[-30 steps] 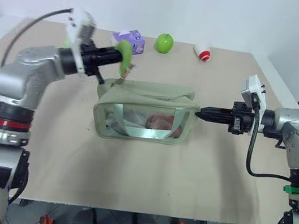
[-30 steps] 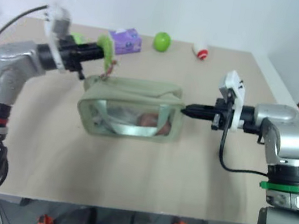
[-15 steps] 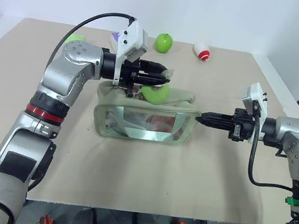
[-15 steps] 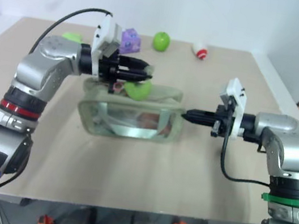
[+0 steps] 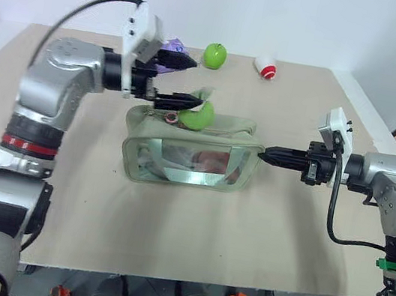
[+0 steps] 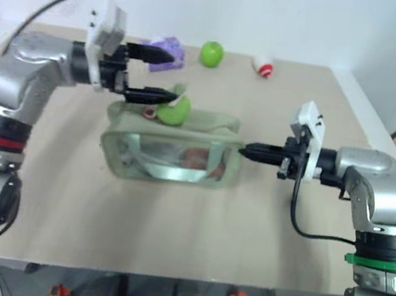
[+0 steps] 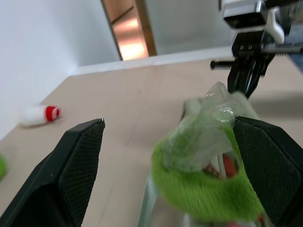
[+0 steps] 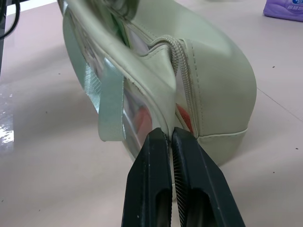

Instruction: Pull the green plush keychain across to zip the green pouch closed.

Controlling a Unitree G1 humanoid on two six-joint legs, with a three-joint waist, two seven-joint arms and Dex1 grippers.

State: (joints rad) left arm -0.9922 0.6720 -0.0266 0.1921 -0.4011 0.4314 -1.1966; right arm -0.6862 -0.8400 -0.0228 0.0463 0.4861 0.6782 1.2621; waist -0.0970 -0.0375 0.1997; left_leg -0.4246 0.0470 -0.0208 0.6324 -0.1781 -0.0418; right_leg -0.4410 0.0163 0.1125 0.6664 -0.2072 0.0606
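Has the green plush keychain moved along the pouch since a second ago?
Yes. The green plush keychain was by the green pouch's end on the robot's left; it now lies mid-top, nearer the right gripper than before, between the left gripper's open fingers.

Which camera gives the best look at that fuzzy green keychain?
The left wrist view: the keychain sits close up between the open left gripper's fingers. Both eye views show it small, lying on top of the pouch.

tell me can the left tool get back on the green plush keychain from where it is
Probably yes: the left tool is open right by the green plush keychain atop the green pouch, with nothing between them.
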